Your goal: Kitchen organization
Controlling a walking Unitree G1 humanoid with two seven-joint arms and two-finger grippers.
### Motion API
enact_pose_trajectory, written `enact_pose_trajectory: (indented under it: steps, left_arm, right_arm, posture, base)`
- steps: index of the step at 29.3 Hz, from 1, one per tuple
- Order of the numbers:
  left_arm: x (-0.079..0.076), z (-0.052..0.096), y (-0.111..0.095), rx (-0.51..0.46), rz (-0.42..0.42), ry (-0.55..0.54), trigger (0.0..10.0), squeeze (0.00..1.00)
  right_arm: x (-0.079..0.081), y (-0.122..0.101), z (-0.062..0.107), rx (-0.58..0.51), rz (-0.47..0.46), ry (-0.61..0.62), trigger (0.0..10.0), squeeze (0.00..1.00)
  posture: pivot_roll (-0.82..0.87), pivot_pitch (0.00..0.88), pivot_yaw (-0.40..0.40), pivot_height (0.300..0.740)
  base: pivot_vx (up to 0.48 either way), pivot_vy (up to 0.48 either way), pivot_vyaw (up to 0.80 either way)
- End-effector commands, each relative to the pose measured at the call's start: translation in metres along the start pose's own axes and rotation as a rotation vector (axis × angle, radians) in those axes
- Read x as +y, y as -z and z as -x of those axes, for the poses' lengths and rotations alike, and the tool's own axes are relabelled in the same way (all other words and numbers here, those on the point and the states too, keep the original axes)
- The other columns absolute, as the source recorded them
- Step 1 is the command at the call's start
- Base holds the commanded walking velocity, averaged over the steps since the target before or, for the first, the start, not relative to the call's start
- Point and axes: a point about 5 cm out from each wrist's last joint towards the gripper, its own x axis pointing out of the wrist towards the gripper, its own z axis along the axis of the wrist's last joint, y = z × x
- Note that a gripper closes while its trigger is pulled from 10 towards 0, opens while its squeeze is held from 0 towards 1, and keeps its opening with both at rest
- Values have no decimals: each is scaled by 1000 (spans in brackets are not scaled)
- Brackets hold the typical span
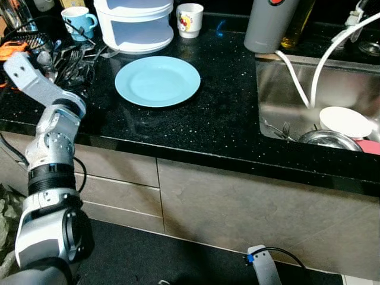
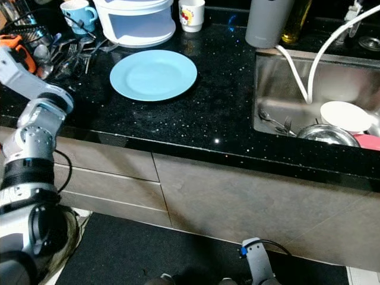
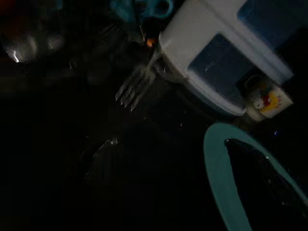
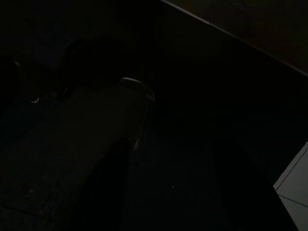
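The left tool is hidden past the left arm [image 1: 41, 89], over the cutlery pile [image 1: 71, 62]; finger spacing cannot be told. In the left wrist view, the blue plate [image 3: 219, 178] is cut by the frame edge, partly covered by a dark finger [image 3: 269, 178]. The right wrist view is too dark to be read. White container [image 1: 135, 24] and grey bottle [image 1: 267, 24] are cropped at the top.

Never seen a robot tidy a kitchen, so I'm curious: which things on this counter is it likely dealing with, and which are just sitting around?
Probably the job, judging by where the left arm reaches:
- cutlery pile
- fork
- blue plate

Just lying about:
- white container
- blue mug
- cartoon mug
- grey bottle
- sink holding a white bowl
- hose
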Motion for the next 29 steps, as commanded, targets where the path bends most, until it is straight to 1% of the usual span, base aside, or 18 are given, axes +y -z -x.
enact_pose_trajectory:
  steps: [1,3,5,9,11,14,18,19,20,28,29]
  left_arm:
    - [2,-1,4,50,40,-19,10000,0]
    - [1,-3,5,84,67,-7,10000,0]
    - [-6,-5,10,158,72,33,10000,0]
    - [-11,-5,13,187,89,54,10000,0]
    - [-19,-8,16,228,108,88,10000,0]
    - [-26,-9,18,258,113,116,10000,0]
    - [-30,-9,19,274,126,130,10000,0]
    - [-33,-9,20,288,132,141,10000,0]
    - [-38,-9,23,322,140,166,10000,0]
    - [-41,-9,25,376,157,192,10000,0]
    - [-43,-8,27,399,173,205,2471,0]
  right_arm:
    - [0,10,1,32,-12,5,10000,0]
    - [-1,10,2,34,-9,5,10000,0]
    - [-2,11,2,38,-3,6,10000,0]
    - [-2,11,2,39,-2,7,10000,0]
    - [-2,11,2,39,-3,9,10000,0]
    - [-2,11,2,39,-4,9,10000,0]
    - [-1,11,2,38,-6,11,10000,0]
    - [-1,11,2,37,-7,12,10000,0]
    - [-1,11,2,35,-10,13,10000,0]
    - [0,10,2,33,-15,16,10000,0]
    - [0,10,1,32,-18,17,10000,0]
  posture:
    - [10,222,0,740]
    - [12,220,-1,740]
    - [13,215,-5,740]
    - [14,210,-7,740]
    - [11,214,-6,740]
    - [9,212,-3,740]
    - [8,212,-3,740]
    - [8,211,1,740]
    - [10,211,4,740]
    - [12,211,8,740]
    - [12,211,11,740]
  base:
    - [0,0,0]
    - [0,0,0]
    - [0,0,0]
    - [0,0,0]
    - [0,0,0]
    - [0,0,0]
    - [0,0,0]
    - [0,0,0]
    - [0,0,0]
    - [0,0,0]
    - [0,0,0]
